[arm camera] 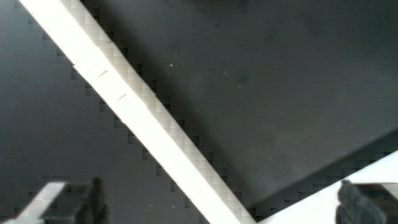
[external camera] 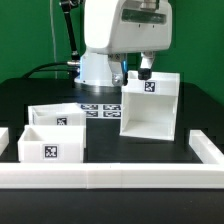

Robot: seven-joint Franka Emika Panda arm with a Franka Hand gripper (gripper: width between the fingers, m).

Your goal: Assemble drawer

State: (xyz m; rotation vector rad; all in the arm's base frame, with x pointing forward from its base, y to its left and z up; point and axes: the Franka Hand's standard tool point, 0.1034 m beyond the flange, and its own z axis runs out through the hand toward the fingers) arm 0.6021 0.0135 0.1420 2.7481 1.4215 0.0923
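Since the long white rail (external camera: 110,176) lines the table's near edge and turns up at the exterior view's right, it probably serves as a stop for bracing parts. The drawer's housing (external camera: 150,110) stands near that right side. The near tray (external camera: 50,146) and far tray (external camera: 58,117) wait just beside each other on the left. The gripper (external camera: 146,68) hangs over the housing's left top rim. Its jaws are spread wide and empty, apparently straddling that wall to grasp it.
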